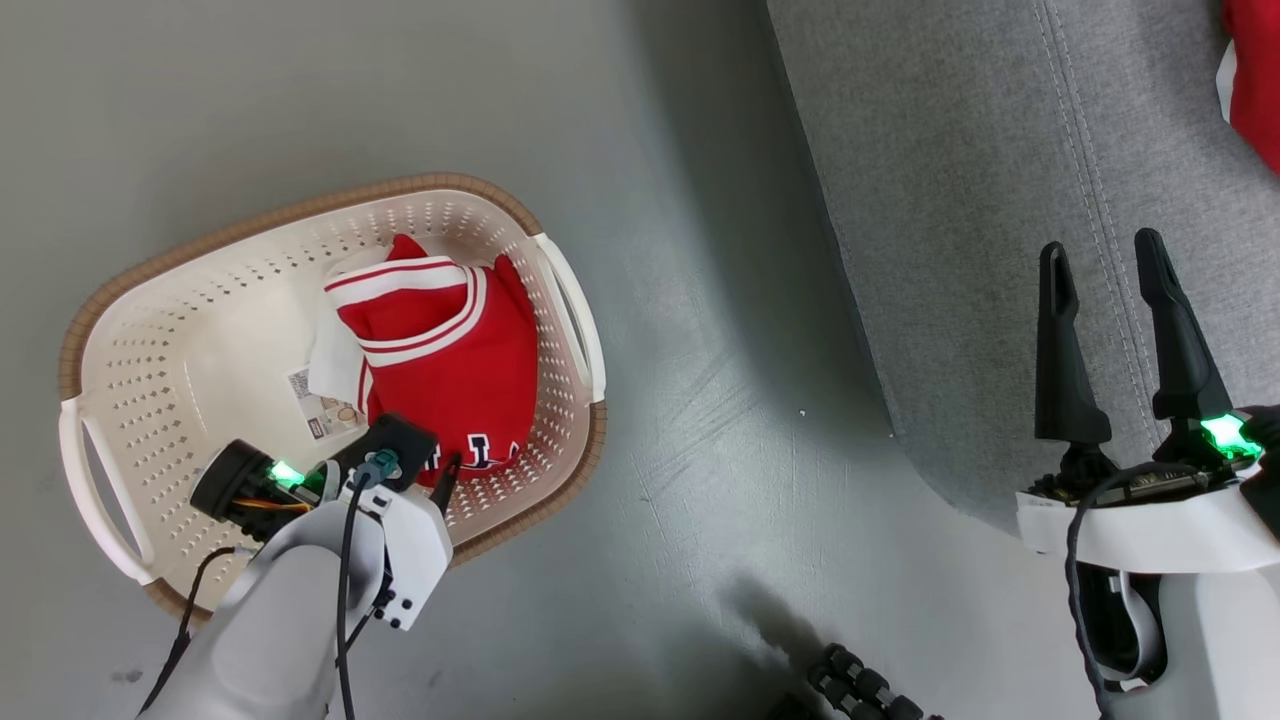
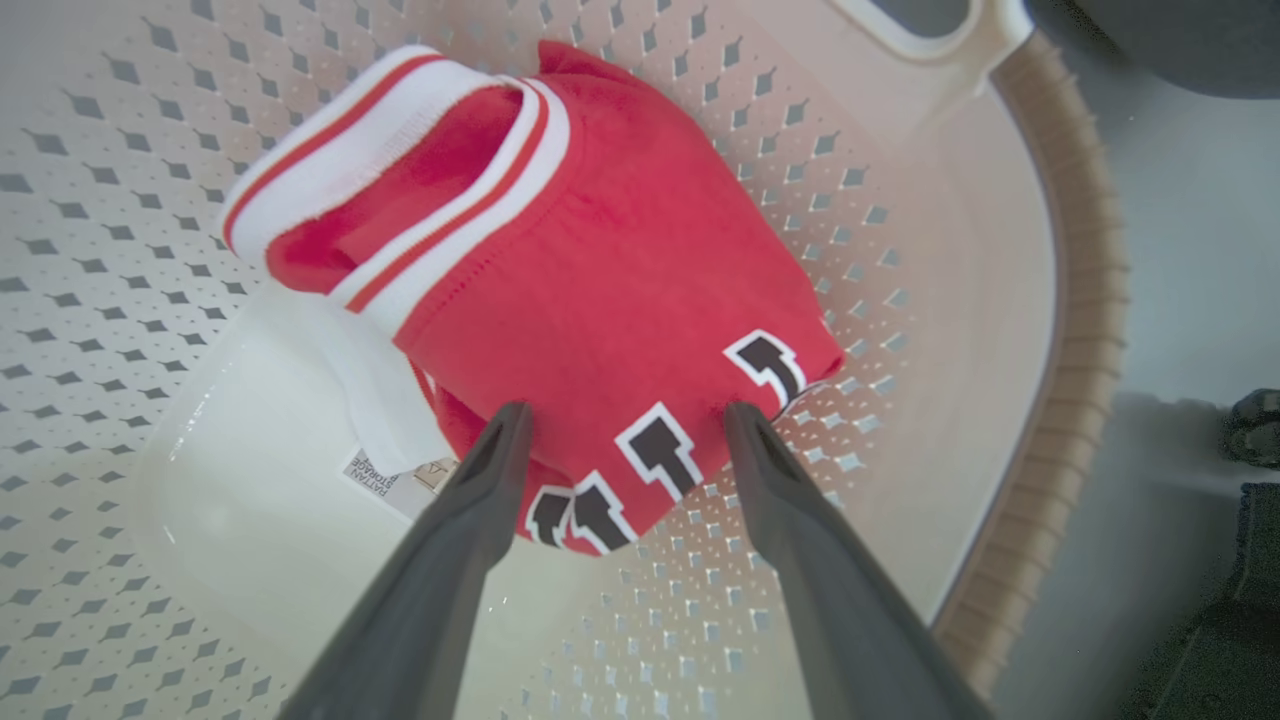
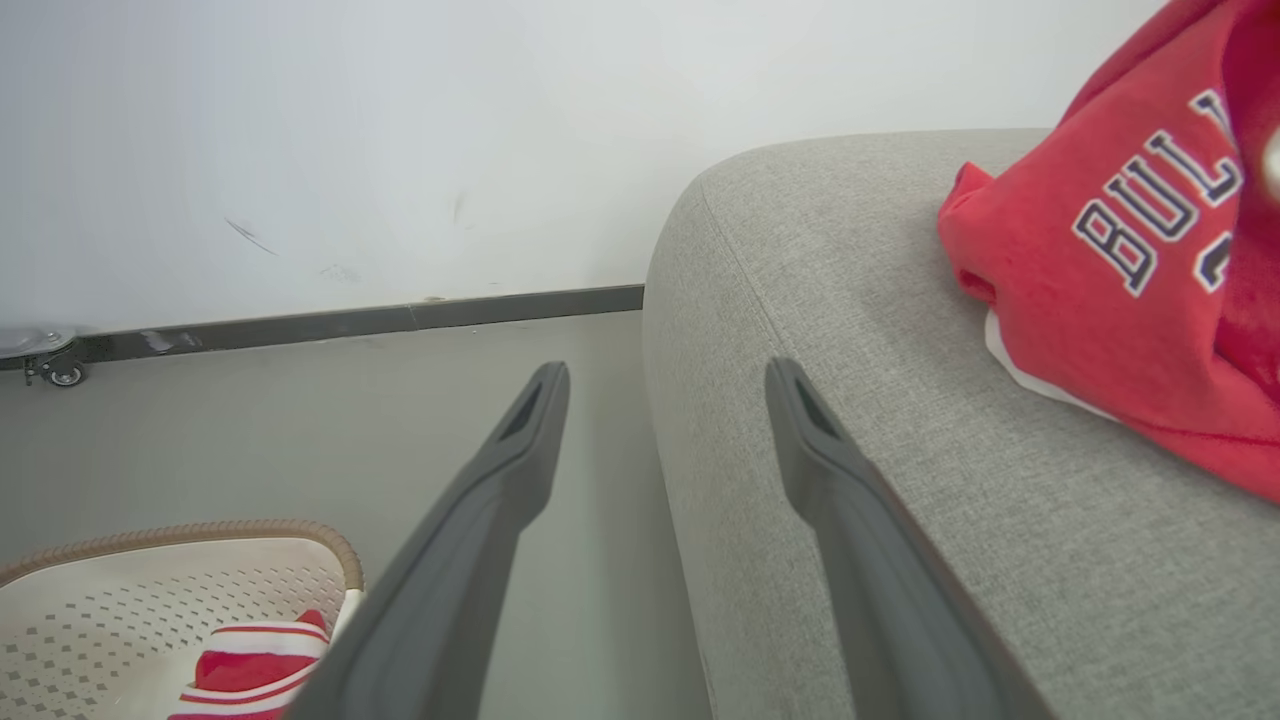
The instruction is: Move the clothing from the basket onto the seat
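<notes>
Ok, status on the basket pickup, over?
Left gripper open, straddling red garment in basket. Right gripper open, empty, at seat edge. Second red garment on seat. Nothing seen blocking.

Indoor room set up like a home, a living-room or laundry corner. Cues:
- a large grey woven-fabric upholstered seat with stitched seams (image 1: pixel 950 200)
- a cream-white perforated plastic laundry basket with brown rim (image 1: pixel 140 400) on the floor near it
- a red basketball garment with white stripe trim (image 1: pixel 450 350) in the basket
- a second red garment with dark letters (image 3: pixel 1100 270) on the seat

The smooth bare grey floor (image 1: pixel 700 450), plain white wall (image 3: pixel 400 120), dark grey skirting strip (image 3: pixel 400 320) and small caster wheel (image 3: pixel 60 372) by the skirting read more as a staged test room than a lived-in home.
</notes>
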Robot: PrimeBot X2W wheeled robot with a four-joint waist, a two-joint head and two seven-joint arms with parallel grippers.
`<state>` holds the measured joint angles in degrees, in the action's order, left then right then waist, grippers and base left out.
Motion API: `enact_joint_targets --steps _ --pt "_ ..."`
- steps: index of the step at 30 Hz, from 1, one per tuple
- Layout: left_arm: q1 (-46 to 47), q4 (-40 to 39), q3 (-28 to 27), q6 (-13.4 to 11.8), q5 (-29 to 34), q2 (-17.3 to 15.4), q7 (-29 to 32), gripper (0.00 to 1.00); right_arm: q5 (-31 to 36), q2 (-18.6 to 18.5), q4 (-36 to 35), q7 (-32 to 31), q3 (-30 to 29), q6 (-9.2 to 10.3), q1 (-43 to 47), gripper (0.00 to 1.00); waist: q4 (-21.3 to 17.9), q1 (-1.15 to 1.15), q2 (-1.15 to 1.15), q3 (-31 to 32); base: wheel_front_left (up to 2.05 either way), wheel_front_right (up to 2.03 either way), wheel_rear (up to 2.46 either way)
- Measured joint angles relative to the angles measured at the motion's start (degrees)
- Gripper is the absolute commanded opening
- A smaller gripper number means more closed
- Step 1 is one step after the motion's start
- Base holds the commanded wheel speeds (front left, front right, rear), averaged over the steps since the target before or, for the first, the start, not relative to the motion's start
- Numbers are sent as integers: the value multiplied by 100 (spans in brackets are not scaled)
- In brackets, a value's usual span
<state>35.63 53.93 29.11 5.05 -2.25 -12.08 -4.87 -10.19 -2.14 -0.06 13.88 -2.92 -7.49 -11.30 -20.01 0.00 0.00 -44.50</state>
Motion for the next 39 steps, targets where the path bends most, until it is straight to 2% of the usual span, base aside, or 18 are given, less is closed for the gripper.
enact_joint_targets --steps 7,14,27,28,29,31,32,33,39 --pt "136 151 -102 -67 -4 -56 54 100 -79 0 98 25 29 0 -121 100 -71 0 0 -176 0 0 0" --pt "264 320 -265 -356 -48 -104 85 100 -183 0 226 32 80 0 -311 100 -132 0 0 -302 0 0 0" --pt "298 503 -255 -387 -111 -48 190 100 -246 0 276 33 129 0 -538 100 -159 0 0 -415 0 0 0" --pt "318 506 -231 -387 -109 -31 189 85 -246 0 276 33 127 0 -538 100 -164 0 0 -421 0 0 0" --pt "338 505 -205 -382 -104 -14 186 51 -246 0 276 33 124 0 -538 100 -168 0 0 -428 0 0 0" --pt "374 500 -175 -348 -102 18 170 32 -246 0 276 33 109 0 -538 100 -175 0 0 -437 0 0 0" --pt "397 489 -167 -345 -97 36 110 13 -245 0 276 33 93 0 -538 100 -175 0 0 -439 0 0 0" --pt "426 469 -168 -344 -98 57 56 0 -245 0 276 33 77 0 -538 100 -174 0 0 -439 0 0 0" --pt "545 358 -159 -294 -98 135 -155 0 -241 0 277 33 30 0 -547 100 -151 0 0 -416 0 0 0"
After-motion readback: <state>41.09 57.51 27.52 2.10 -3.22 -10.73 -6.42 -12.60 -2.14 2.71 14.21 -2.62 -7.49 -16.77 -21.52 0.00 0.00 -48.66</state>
